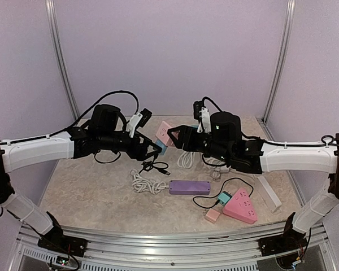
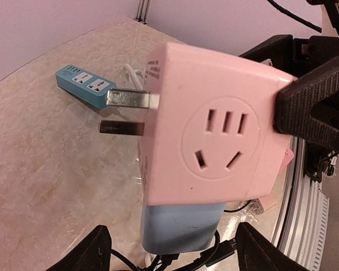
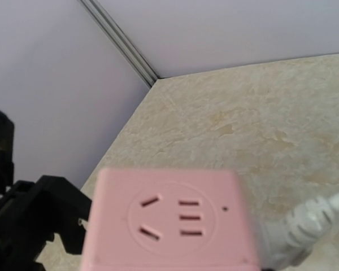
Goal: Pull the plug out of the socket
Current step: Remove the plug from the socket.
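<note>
A pink cube socket [image 1: 166, 133] hangs in the air between the two arms. My right gripper [image 1: 175, 137] is shut on it; one black finger [image 2: 311, 107] presses its side. The cube fills the bottom of the right wrist view [image 3: 169, 220] with a black finger to its left. A blue plug [image 2: 183, 226] sits in the cube's lower face, with black cables below it. My left gripper [image 2: 172, 248] is open around the blue plug, with a gap on each side. Two metal prongs [image 2: 130, 110] stick out of the cube's left face.
On the table lie a purple power strip [image 1: 190, 187], a pink triangular socket [image 1: 241, 204] with a teal plug [image 1: 224, 197], a small pink adapter [image 1: 213, 215], a coiled white cable [image 1: 147, 183] and a teal power strip [image 2: 85, 84].
</note>
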You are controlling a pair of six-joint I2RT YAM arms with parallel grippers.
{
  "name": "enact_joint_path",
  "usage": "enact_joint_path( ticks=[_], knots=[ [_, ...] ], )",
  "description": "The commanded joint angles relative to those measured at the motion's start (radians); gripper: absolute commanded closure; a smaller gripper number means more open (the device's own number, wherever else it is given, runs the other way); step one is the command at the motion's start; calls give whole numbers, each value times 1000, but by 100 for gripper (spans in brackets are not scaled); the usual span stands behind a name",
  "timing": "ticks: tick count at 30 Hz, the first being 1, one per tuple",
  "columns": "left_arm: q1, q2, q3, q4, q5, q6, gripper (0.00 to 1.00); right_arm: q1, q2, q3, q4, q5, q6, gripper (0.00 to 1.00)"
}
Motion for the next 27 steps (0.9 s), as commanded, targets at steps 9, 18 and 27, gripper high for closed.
enact_joint_path(
  ticks=[9, 18, 27],
  knots=[
    [-19, -1, 2, -7, -21, 7, 30, 32, 17, 74, 109, 37, 13, 100],
    [-32, 20, 16, -41, -83, 21, 33, 33, 20, 79, 112, 40, 10, 100],
    [-37, 33, 19, -42, -81, 23, 38, 33, 20, 79, 123, 34, 15, 100]
  ],
)
